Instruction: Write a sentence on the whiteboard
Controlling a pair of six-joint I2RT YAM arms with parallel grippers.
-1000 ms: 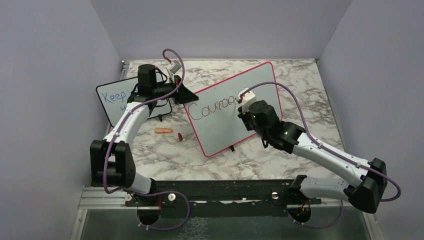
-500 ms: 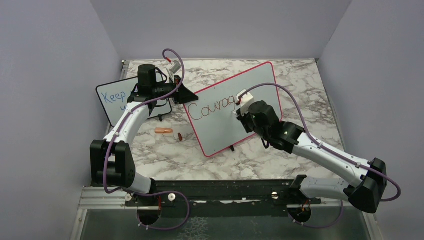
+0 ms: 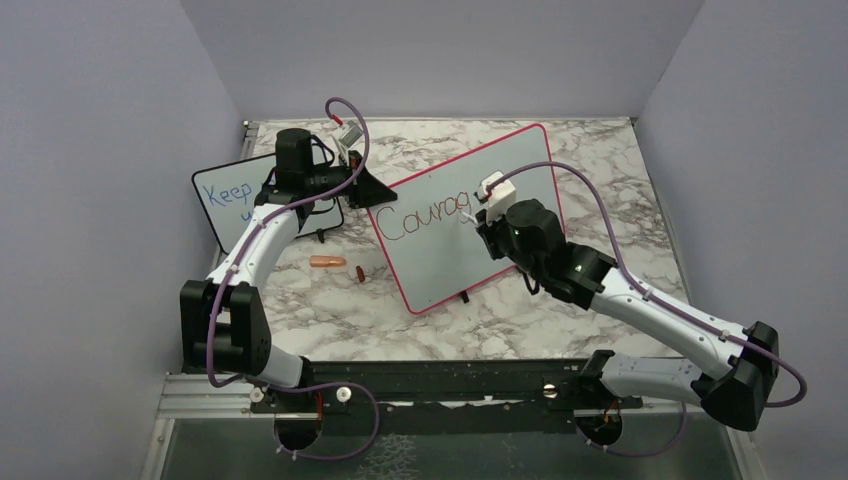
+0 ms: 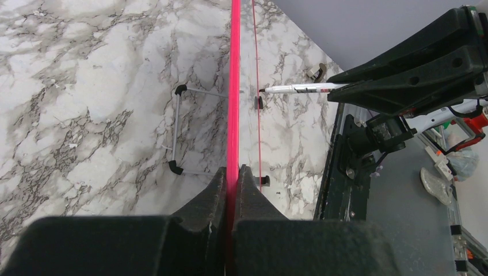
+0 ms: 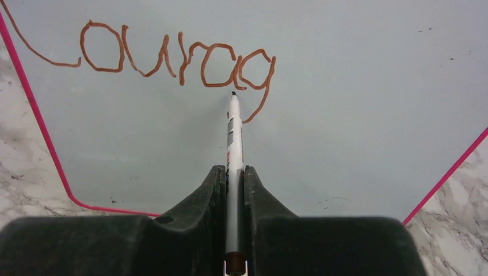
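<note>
One whiteboard, frame clamped in left gripper. One marker clamped in right gripper, tip ahead, below one sentence. Marble table, lilac walls.

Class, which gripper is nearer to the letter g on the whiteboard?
Right. The right gripper holds the marker, its tip right by the g; the left gripper clamps the whiteboard at its edge, out past the C.
</note>
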